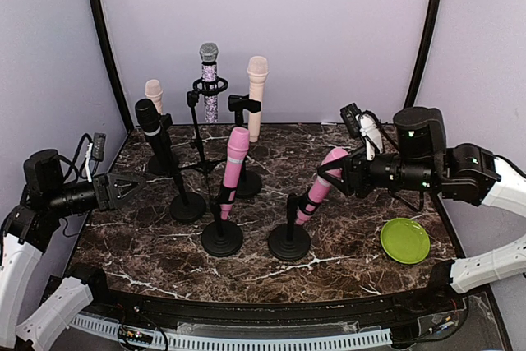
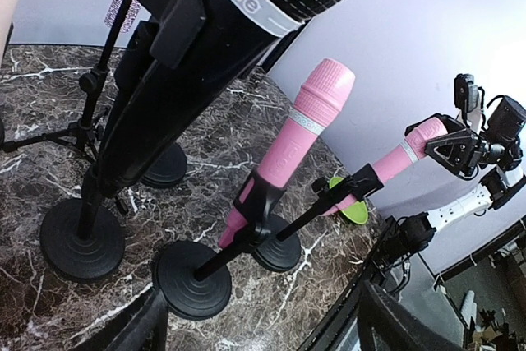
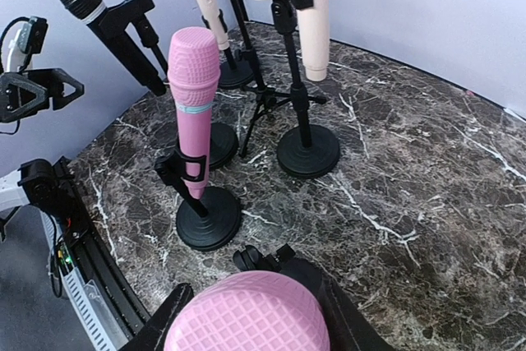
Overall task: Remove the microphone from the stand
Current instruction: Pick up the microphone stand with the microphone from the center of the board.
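At right, the right gripper [image 1: 329,172] clamps the tilted pink microphone [image 1: 316,192].

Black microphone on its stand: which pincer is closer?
Left. The left pincer sits open just left of the black microphone, apart from it. The right pincer is far off on the other side, closed around the head of the tilted pink microphone.

Green plate [image 1: 405,240] on marble table [image 1: 345,273], front right; glitter microphone [image 1: 209,71] upright at back
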Available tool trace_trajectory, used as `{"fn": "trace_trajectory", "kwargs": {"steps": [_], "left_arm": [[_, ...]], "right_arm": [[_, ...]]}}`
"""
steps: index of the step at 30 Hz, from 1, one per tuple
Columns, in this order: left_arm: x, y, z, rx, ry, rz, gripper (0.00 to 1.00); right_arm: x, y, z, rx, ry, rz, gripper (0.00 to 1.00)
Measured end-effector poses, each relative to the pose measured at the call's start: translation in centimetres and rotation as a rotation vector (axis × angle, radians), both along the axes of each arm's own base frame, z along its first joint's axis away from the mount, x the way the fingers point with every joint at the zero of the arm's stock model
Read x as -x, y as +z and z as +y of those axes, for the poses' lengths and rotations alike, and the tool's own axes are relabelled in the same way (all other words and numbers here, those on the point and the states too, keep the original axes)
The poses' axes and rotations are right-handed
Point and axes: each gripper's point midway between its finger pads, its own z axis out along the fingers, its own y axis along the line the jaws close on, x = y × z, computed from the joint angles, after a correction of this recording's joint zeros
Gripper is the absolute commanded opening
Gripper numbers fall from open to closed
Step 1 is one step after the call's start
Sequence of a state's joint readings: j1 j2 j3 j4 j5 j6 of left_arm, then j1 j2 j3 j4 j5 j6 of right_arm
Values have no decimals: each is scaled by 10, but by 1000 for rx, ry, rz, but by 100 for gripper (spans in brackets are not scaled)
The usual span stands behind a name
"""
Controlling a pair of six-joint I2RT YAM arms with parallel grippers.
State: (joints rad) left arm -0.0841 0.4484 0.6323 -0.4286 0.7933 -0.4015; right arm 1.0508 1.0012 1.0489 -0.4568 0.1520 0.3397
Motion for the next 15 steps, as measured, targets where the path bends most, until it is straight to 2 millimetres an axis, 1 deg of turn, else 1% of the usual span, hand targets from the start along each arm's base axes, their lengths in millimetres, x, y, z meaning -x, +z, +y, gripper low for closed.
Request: {"fn": "trace_trajectory", "kwargs": {"steps": [4,7,10,15], "left_arm": [[3,-3,-6,-16,-45,7,80],[5,-6,-15,-31,-87,23,78],[10,-10,-28,-56,-140,28,75],[24,-15,-51,-103,-221,15,72]], "right_arm": [[9,0,8,-18,60,23,24],[13,0,13,-27,95,37,24],[17,0,17,-35,121,45,25],[19,0,20,-38,140,51,25]]}}
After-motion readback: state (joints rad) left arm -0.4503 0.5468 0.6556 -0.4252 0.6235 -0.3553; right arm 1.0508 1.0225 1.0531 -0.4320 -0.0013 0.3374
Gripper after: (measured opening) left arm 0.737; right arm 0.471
